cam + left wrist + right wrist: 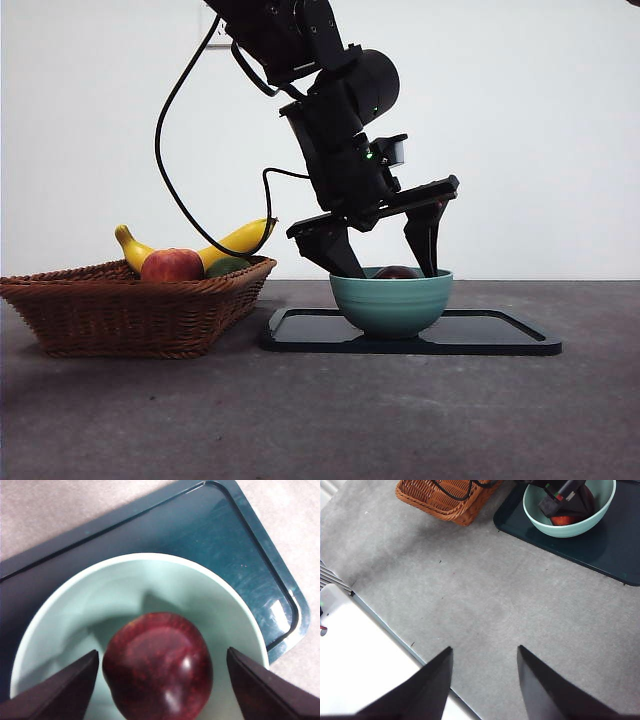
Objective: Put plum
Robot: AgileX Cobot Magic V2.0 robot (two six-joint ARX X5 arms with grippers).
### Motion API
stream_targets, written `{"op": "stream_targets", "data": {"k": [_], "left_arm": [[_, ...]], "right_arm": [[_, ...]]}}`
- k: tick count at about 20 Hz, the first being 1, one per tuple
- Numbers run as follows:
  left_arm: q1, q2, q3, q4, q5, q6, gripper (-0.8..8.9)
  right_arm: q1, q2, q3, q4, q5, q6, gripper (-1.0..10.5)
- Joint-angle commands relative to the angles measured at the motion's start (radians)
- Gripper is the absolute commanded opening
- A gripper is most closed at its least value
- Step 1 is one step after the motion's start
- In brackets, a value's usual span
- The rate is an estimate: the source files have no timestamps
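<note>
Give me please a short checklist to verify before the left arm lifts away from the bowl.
1. Round dark maroon plum lies inside the pale green ceramic bowl: ok.
2. Left tool jaws open, a gap on both sides of the plum: ok.
3. Bowl stands upright on the dark flat tray: ok.
4. Plum at rest, not rolling: cannot tell.
5. Right tool waits over bare table, away from the bowl: ok.
6. Brown wicker basket stands beside the tray, outside the lifting path: ok.
</note>
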Motion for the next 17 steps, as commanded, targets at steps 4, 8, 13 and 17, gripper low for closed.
{"op": "stream_targets", "data": {"k": [4,8,13,17], "left_arm": [[-0.015,0.033,0.034,-0.037,-0.003,0.035,2.99],[-0.016,0.033,0.042,-0.042,-0.003,0.047,2.35],[-0.008,0.031,0.173,-0.126,-0.003,0.057,2.35],[0.002,0.029,0.367,-0.262,-0.003,0.082,2.36]], "right_arm": [[0.005,0.005,0.01,0.008,-0.002,0.01,2.1],[0.005,0.005,0.01,0.008,-0.002,0.01,2.1],[0.005,0.005,0.01,0.008,-0.002,0.01,2.1],[0.005,0.005,0.01,0.008,-0.002,0.01,2.1]]}}
